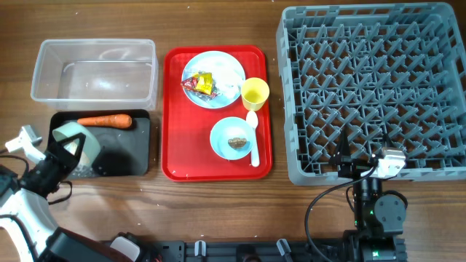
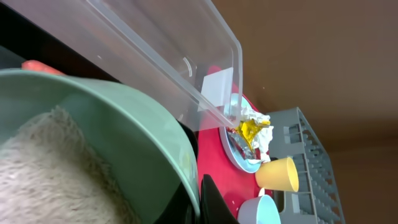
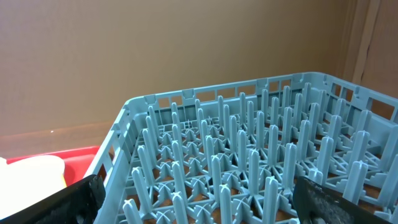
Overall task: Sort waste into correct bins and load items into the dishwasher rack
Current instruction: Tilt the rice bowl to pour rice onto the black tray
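overhead / left gripper point(image 1: 64, 154): we see it left of the red tray point(image 1: 182, 138), over the near-left end of the black tray point(image 1: 127, 149), which sits just left of the red tray.
overhead / left jaws: clamped down on the rim of the rice bowl point(image 1: 73, 135). The bowl is tipped on edge above the black tray.
overhead / carrot point(image 1: 104, 121): in the black tray along its far edge, just beyond the rice bowl and clear of the jaws.
overhead / clear tub point(image 1: 95, 73): left of the red tray, behind the black tray.
overhead / on the red tray: plate point(image 1: 218, 65) at the far end with wrappers point(image 1: 202, 84) and tissue point(image 1: 230, 89) on it. The yellow cup point(image 1: 255, 92) is at the right rim. The lump bowl point(image 1: 220, 138) is at the near end with the brown lump point(image 1: 237, 143) inside, and the spoon point(image 1: 254, 149) is just right of it.
overhead / right gripper point(image 1: 362, 164): right of the red tray, at the near wall of the rack point(image 1: 371, 87).
left wrist / held item: the rice bowl fills the lower left with rice point(image 2: 50, 168) inside. One dark finger is against its rim. The clear tub's wall runs above, with the red tray and its load beyond.
right wrist / right jaws: spread wide, fingers point(image 3: 68, 202) in the bottom corners with nothing gripped. Rack pegs lie between and beyond them. We see a strip of the red tray at far left.
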You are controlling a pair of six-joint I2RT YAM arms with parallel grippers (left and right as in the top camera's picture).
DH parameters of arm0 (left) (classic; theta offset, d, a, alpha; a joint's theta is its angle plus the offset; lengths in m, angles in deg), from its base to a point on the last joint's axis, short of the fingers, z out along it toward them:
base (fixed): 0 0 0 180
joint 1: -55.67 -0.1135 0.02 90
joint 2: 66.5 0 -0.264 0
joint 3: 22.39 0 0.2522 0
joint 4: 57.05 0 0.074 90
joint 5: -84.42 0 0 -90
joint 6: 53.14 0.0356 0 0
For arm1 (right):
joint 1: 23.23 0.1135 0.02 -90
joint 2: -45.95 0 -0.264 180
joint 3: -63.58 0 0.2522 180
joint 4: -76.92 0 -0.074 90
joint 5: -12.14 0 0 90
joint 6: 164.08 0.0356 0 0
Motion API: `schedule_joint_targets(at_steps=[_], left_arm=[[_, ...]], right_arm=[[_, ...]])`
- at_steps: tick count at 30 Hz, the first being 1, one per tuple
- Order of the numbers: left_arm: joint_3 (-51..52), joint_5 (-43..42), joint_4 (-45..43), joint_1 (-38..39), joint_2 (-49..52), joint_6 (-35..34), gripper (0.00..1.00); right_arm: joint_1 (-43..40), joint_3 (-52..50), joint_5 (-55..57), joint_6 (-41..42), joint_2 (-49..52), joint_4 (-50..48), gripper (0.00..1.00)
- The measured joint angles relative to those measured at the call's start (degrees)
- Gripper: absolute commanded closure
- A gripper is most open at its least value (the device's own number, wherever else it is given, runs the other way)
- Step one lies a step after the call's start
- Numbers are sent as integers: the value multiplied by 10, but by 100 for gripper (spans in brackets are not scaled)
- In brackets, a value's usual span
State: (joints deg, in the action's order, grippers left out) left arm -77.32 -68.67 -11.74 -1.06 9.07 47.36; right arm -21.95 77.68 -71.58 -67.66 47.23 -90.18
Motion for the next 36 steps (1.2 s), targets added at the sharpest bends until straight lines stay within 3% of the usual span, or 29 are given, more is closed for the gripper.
schedule_joint_targets(at_steps=[7,19,26,31,36], left_arm=[[49,-44,-77,0,0,0,96],[60,-168,-116,0,0,0,96],[60,-168,-112,0,0,-1,96],[61,-216,-127,0,0,-14,96],[61,-187,-118,0,4,-19,96]], right_arm=[[0,0,0,0,0,0,0],[0,0,0,0,0,0,0],[0,0,0,0,0,0,0],[0,0,0,0,0,0,0],[0,0,0,0,0,0,0]])
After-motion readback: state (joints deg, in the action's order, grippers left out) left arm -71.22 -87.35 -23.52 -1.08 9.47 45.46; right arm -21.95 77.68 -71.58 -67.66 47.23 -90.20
